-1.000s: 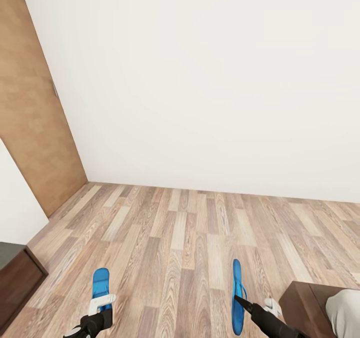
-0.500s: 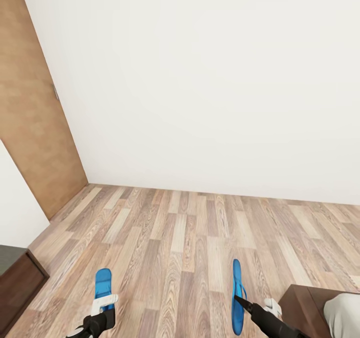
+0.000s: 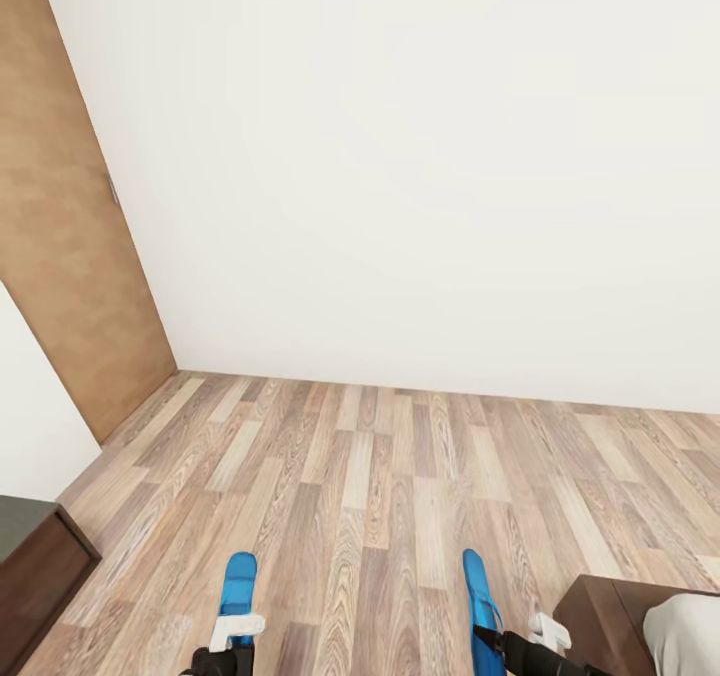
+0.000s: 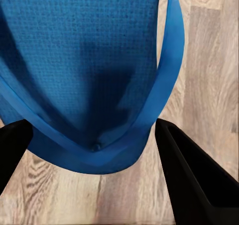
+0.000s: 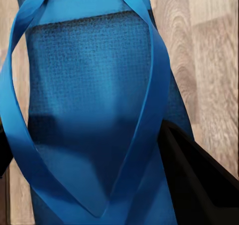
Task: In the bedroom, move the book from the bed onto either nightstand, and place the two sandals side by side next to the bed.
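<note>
the robot faces a corner of the room with plain white walls (image 3: 400, 156) and a light-brown wood-plank floor (image 3: 380, 466), and i use the bed as the landmark. the corner of the large bed with pale grey-white mattress and dark brown wooden frame (image 3: 610, 616) shows at the lower edge of the head view, on the robot's right. the right gripper (image 3: 490, 639) is just beside this bed corner and holds one small flat bright-blue flip-flop sandal (image 3: 481, 601), which is turned on its edge above the floor; in the right wrist view its black fingers (image 5: 194, 185) are closed on this sandal (image 5: 89, 110), one finger at each side of the sole, close to the thin blue straps. the left gripper (image 3: 236, 624) is well apart from the bed and grips the second bright-blue sandal (image 3: 238, 583), which points forward away from the robot; in the left wrist view the sandal (image 4: 84, 60) sits between the two black fingers (image 4: 189, 180), which touch it at both sides. a tall light-brown wooden door (image 3: 60, 216) stands far from the bed, and a low dark cabinet (image 3: 35, 566) is below it.
</note>
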